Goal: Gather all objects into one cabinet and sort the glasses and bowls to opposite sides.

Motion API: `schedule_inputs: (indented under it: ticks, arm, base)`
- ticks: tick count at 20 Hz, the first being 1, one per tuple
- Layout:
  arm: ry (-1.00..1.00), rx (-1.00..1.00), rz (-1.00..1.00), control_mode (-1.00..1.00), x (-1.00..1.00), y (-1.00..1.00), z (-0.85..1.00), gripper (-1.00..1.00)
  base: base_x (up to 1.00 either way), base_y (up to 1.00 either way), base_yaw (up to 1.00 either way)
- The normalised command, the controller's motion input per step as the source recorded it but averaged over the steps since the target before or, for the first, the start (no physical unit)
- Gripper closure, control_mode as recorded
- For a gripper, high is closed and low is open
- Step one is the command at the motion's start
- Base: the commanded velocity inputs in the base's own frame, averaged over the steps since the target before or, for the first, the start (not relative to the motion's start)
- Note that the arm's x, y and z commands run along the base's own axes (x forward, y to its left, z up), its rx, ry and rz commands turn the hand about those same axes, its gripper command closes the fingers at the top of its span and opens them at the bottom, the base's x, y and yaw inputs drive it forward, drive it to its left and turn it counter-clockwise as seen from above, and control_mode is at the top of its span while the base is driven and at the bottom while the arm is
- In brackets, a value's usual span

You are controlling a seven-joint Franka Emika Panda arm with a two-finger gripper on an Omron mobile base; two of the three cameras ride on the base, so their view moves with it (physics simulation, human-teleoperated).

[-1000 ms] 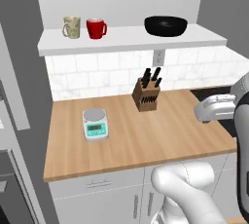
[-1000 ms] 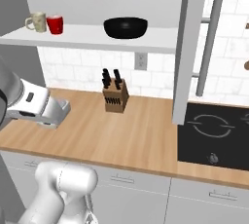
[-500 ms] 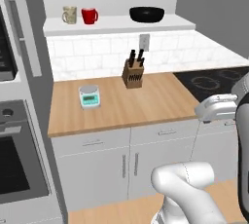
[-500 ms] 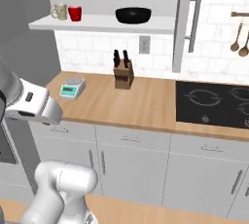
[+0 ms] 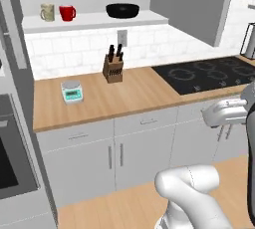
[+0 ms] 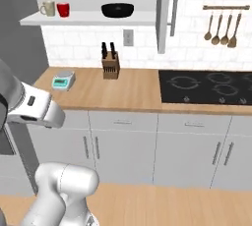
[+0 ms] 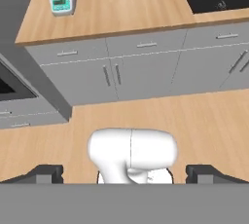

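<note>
On the white open shelf [image 5: 94, 22] backed by grey wall, a beige mug [image 5: 48, 12] and a red mug [image 5: 66, 13] stand side by side at the left end. A wide black bowl [image 5: 122, 10] sits further right on the same shelf. In the right base view they are the beige mug [image 6: 48, 8], the red mug [image 6: 63, 9] and the black bowl [image 6: 117, 10]. My gripper [image 7: 125, 174] is open and holds nothing, its fingertips [image 7: 46, 173] wide apart. It hangs low in front of the counter, well away from the shelf.
On the wooden counter [image 5: 134, 96] stand a knife block [image 5: 113, 67] and a small teal scale [image 5: 71, 91]. A black hob [image 5: 209, 73] lies to the right. A grey wall cabinet [image 5: 191, 4] hangs right of the shelf, with utensils [image 6: 224, 28] beyond. An oven column [image 5: 10, 163] rises at left.
The whole picture has shifted: the base has backed off from the counter and moved right, bringing the hob and floor into view. The mugs and bowl stay put; the gripper stays open.
</note>
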Motion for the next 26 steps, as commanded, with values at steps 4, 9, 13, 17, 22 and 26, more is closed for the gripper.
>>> schedule_inputs:
  ticks: [4, 9, 13, 17, 22, 26]
  arm:
    - [0.00, 0.00, 0.00, 1.00, 0.00, 0.00, 0.00, -1.00]
    - [0.00, 0.00, 0.00, 1.00, 0.00, 0.00, 0.00, -1.00]
    - [0.00, 0.00, 0.00, 1.00, 0.00, 0.00, 0.00, -1.00]
    - [0.00, 0.00, 0.00, 1.00, 0.00, 0.00, 0.00, -1.00]
    - [0.00, 0.00, 0.00, 1.00, 0.00, 0.00, 0.00, -1.00]
    - [0.00, 0.00, 0.00, 1.00, 0.00, 0.00, 0.00, -1.00]
  base:
    - [-0.02, 0.00, -0.49]
    - [-0.01, 0.00, -0.44]
    - [-0.02, -0.10, -0.35]
    - [0.01, -0.59, -0.24]
    - [0.27, -0.99, -0.13]
    - [0.42, -0.88, -0.07]
